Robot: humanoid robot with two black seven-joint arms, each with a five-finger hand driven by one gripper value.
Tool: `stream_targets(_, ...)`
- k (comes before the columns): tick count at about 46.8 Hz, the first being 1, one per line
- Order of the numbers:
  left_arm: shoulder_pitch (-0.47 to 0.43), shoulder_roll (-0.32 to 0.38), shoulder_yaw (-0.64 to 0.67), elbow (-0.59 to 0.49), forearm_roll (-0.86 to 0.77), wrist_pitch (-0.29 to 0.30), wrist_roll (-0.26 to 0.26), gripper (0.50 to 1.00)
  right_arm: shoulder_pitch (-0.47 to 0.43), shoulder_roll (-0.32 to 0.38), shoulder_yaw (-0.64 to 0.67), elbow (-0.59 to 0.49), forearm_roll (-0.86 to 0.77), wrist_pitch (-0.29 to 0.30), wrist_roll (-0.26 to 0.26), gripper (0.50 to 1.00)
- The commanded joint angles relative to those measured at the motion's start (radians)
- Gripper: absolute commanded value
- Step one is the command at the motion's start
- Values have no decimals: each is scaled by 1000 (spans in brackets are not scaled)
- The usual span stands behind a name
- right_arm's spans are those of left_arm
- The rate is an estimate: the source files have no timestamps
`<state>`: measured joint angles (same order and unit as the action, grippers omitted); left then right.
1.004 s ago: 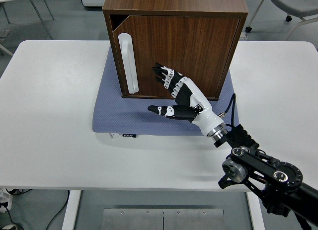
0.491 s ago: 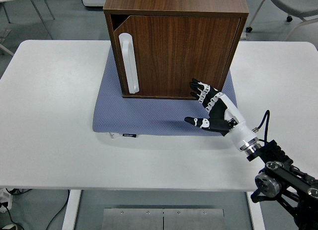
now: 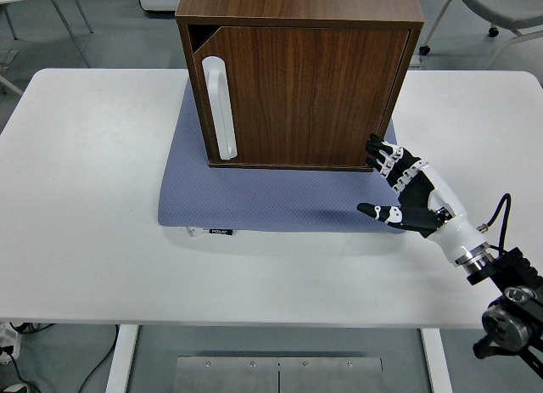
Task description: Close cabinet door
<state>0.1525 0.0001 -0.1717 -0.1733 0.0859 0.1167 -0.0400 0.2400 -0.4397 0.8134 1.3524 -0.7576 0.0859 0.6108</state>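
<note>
- My right arm enters from the lower right corner; my black-and-white right hand [image 3: 407, 192] hangs low over the white table [image 3: 85, 198], at the right edge of the blue-grey textured mat [image 3: 254, 202].
- Palm faces left, fingers pointing up toward the cabinet's lower right corner, thumb stretched left over the mat.
- The dark walnut wooden cabinet [image 3: 299, 75] stands on the mat, front facing me.
- Its wood-grain cabinet door [image 3: 305, 96] looks almost shut, with a dark gap at the top left; the upright white bar handle [image 3: 219, 109] runs vertically along the left edge.
- Fingers spread, holding nothing; whether fingertips touch the cabinet I cannot tell.
</note>
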Motion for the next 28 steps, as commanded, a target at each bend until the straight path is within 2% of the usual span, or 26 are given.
stream_targets(1,-1,0,0,1,0,1,0,1000,-27,-10,36,-1,0,12,0,1000)
stream_targets(10,-1,0,0,0,0,0,0,1000,-67,-30,104,-2,3,29,0,1000)
stream_targets(28,-1,0,0,1,0,0,0,1000,-68,-65,174,-15,50,31,0,1000)
